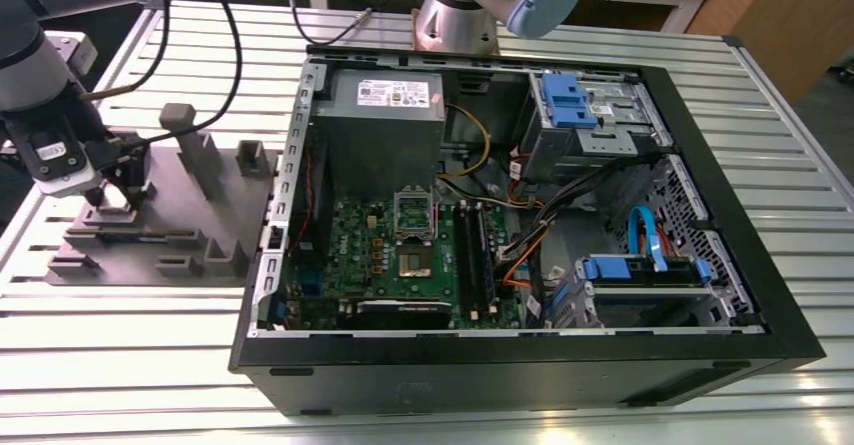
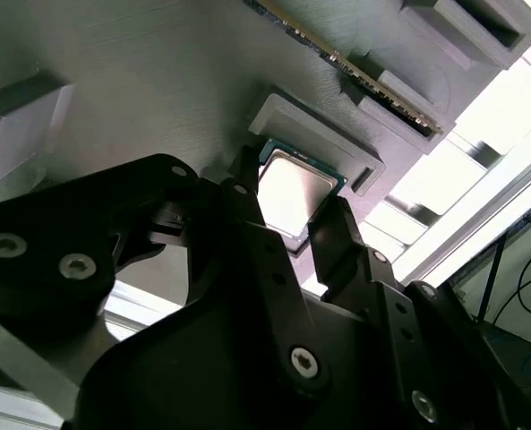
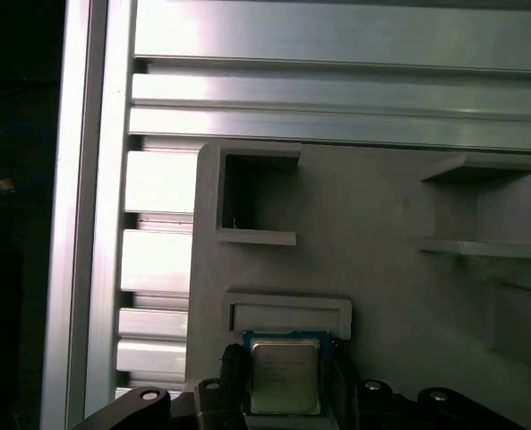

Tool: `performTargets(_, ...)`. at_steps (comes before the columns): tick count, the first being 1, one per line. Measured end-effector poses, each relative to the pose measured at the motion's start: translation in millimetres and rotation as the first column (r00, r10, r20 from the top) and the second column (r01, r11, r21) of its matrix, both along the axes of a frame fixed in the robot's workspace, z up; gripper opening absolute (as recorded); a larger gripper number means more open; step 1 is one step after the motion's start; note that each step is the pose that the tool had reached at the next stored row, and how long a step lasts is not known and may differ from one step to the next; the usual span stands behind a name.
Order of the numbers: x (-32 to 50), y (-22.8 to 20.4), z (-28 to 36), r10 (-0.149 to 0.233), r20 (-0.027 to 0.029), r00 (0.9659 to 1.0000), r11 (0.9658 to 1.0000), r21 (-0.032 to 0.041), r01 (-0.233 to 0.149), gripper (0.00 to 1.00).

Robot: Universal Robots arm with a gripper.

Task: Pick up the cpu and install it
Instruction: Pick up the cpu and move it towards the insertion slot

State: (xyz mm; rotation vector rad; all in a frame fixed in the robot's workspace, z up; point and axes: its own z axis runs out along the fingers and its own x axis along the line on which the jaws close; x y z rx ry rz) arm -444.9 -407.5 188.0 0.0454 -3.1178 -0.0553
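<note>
The gripper [image 1: 114,193] is down at a grey moulded holder [image 1: 187,227] that sits on the slatted metal bench [image 1: 134,350], towards the exterior view's left. The open computer case [image 1: 534,370] lies on its side just beside the holder, towards the exterior view's right.

In both wrist views the cpu [image 2: 296,179] [image 3: 285,376] lies flat with its silver top showing, low on the grey holder [image 2: 158,81] [image 3: 381,269] and just beside a raised rectangular ledge [image 3: 287,315]. The gripper [image 2: 289,193] [image 3: 285,363] has its 2 black fingers [image 2: 247,202] against 2 opposite edges of the cpu, pinching it between them. Whether the cpu is raised off the holder or resting on it, I cannot tell.

In the second wrist view a thin circuit board [image 2: 355,67] stands edge-on in a slot of the holder, beyond the ledge. The first wrist view shows 2 square pockets [image 3: 256,197] in the holder, with the bench slats [image 3: 337,98] beyond them.

Inside the case the green motherboard [image 1: 400,270] lies flat, with its square socket [image 1: 416,215] near the middle, well apart from the gripper.
</note>
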Motion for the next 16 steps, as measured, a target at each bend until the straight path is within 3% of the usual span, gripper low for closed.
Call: performTargets(16,0.0,0.0,16.1,0.0,0.0,1.0,1.0,0.0,0.0,0.47)
